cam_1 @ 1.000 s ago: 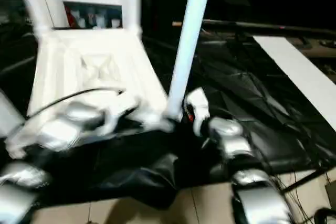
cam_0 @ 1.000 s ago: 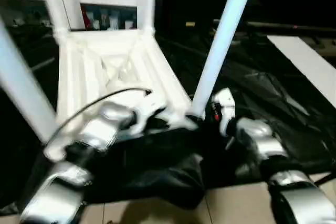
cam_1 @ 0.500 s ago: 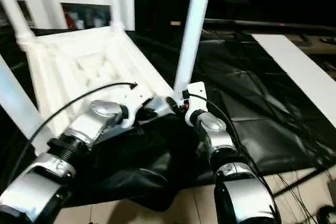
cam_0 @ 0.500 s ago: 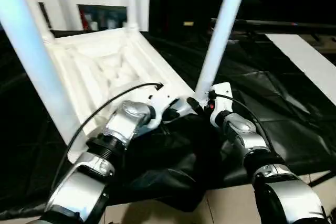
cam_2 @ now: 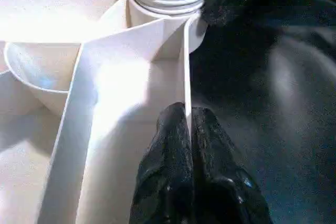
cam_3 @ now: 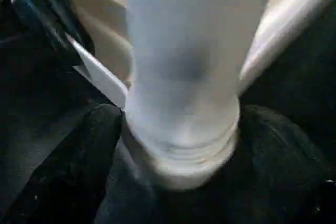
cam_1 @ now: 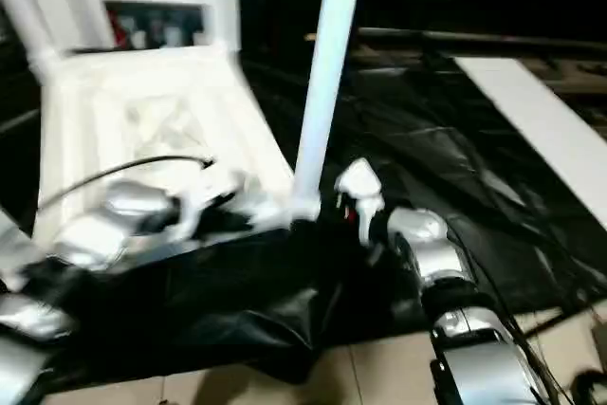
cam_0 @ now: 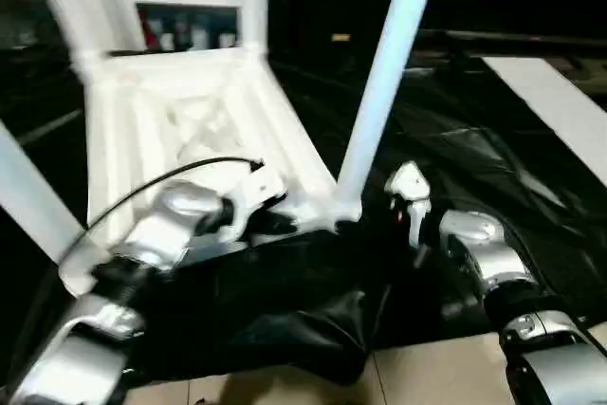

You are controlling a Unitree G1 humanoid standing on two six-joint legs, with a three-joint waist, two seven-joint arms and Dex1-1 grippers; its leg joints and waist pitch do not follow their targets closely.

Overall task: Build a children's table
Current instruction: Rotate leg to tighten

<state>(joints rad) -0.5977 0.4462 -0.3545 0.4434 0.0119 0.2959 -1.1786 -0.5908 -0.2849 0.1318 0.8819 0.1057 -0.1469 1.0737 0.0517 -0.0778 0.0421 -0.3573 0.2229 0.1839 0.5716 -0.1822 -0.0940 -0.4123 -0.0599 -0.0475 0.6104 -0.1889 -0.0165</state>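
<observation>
**Left wrist view: rim pinched, near-right leg going in**

Upside-down table top (cam_0: 190,130) lies on black sheeting, legs up. Left gripper (cam_2: 188,124) is clamped on its near rim. Right gripper (cam_3: 173,129) straddles the near-right leg (cam_0: 379,92) at its socket, fingers spread, nothing clenched. Next, I'd guess: seat that leg firmly.

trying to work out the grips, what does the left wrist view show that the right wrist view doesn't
Left wrist view alone: the ribbed compartments of the table top's underside.

Right wrist view alone: the right claw with its fingers spread to either side of the leg's base. Whether they touch it I cannot tell.

Both: the left claw shut on a thin upright rib, and the same near corner of the upturned table top, where that leg sits in its round socket, over black sheeting.
</observation>
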